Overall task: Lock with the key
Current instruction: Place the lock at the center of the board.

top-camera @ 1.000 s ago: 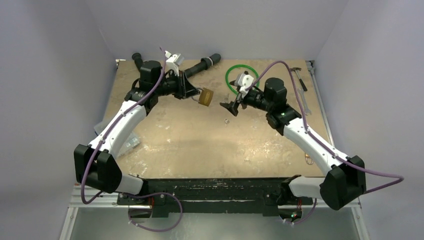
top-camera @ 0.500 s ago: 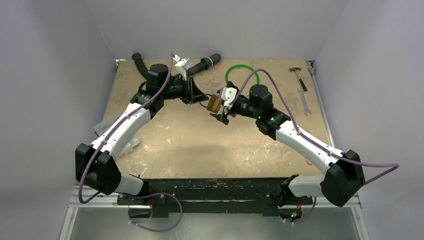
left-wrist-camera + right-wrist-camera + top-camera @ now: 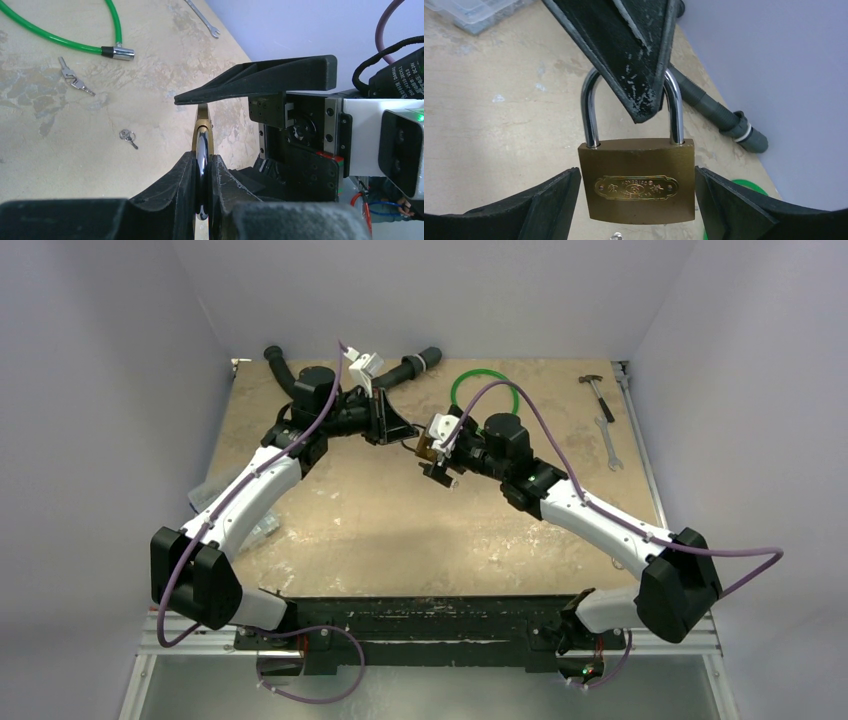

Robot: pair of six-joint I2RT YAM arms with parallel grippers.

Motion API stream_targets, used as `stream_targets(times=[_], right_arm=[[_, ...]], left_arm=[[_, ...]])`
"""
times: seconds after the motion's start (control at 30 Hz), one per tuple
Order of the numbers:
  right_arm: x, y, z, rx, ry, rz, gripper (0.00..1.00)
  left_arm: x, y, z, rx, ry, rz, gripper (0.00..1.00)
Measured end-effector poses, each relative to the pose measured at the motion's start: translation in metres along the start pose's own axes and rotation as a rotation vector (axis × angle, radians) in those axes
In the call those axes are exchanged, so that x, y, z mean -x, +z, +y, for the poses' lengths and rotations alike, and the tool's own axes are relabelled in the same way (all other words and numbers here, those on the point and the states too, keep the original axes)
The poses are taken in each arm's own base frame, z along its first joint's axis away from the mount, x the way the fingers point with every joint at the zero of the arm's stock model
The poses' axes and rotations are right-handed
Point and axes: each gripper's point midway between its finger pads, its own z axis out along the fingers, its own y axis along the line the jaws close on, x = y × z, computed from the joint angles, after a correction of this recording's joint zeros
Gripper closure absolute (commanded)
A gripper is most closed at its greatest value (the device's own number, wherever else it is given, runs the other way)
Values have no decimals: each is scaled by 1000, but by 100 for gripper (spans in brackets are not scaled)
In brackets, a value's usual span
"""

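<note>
The lock [image 3: 636, 182], a brass padlock with a silver shackle, hangs above the table at the centre back [image 3: 427, 447]. My left gripper [image 3: 202, 160] is shut on the shackle [image 3: 201, 150], and its black fingers [image 3: 634, 55] cross the shackle loop in the right wrist view. My right gripper [image 3: 638, 185] is open. Its jaws stand on either side of the brass body with a narrow gap at each side. The key [image 3: 128, 136], tiny and silver, lies on the table below the lock.
A green cable loop [image 3: 470, 390] lies behind the right gripper, with two more keys [image 3: 70, 77] near its metal end. A hammer [image 3: 597, 390] and wrench [image 3: 610, 445] lie at the back right. Black pipes [image 3: 415, 365] sit at the back, a clear box [image 3: 255, 525] at the left.
The right arm has swung left, and its open jaws now straddle the lock body. The left arm shifted the lock slightly right, then held still.
</note>
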Motion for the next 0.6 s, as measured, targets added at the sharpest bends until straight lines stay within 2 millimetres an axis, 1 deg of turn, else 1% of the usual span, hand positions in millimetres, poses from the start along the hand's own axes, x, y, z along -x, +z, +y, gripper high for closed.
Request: stream_targets(times=[0.07,0.13,0.2,0.23,0.33,0.43,0.5,0.57,0.6], right_arm=[[-1,0,-3,-21,6,6,10],[-1,0,-5,-30,11,7,14],[0,0,-6,-35,16,4,21],[1,0,-6,-37,19,1,25],[0,0,-5,-33,27,6,45],[-1,0,-3,-25,29,7,61],[-1,-2,0,-17,35,0,75],[-1,-6,2,-15,33,-3,83],[-1,-8,3,-15,33,-6,86]], left_arm=[[2,0,-1,-4,1,-6,100],[2,0,-1,-4,-1,-8,100],[1,1,-1,-4,-4,-6,100],[1,1,-1,-4,-5,-6,100],[0,2,0,-6,-4,-9,100],[-1,2,0,-7,-7,-8,100],[-2,2,-1,-9,-9,-5,100],[-3,3,-1,-10,-12,-2,100],[-5,4,-3,-16,-17,3,92]])
